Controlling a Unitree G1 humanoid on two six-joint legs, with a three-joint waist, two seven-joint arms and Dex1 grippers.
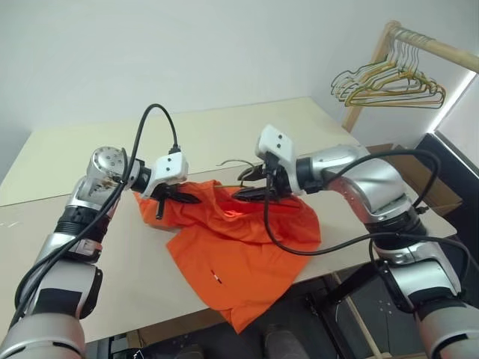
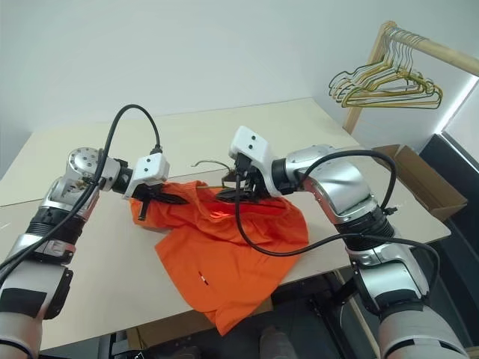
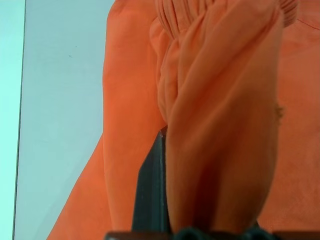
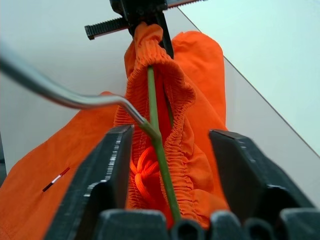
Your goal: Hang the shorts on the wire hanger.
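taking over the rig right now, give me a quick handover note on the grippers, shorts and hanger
Left gripper: shut on the waistband of the shorts, holding it up off the table.
Right gripper: jaws apart, straddling the waistband and the wire hanger, gripping neither.
Hanger: wire runs into the waistband opening; its hook shows behind the shorts.
Done: hanger partly fed in.
Left: seat the shorts on the hanger.

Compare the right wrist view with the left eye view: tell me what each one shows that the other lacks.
Right wrist view: the wire hanger threaded down inside the gathered waistband, between the right hand's open fingers. Left eye view: the table, both arms, and bunched hangers on a rack. Both: the orange shorts with the left hand shut on the waistband.
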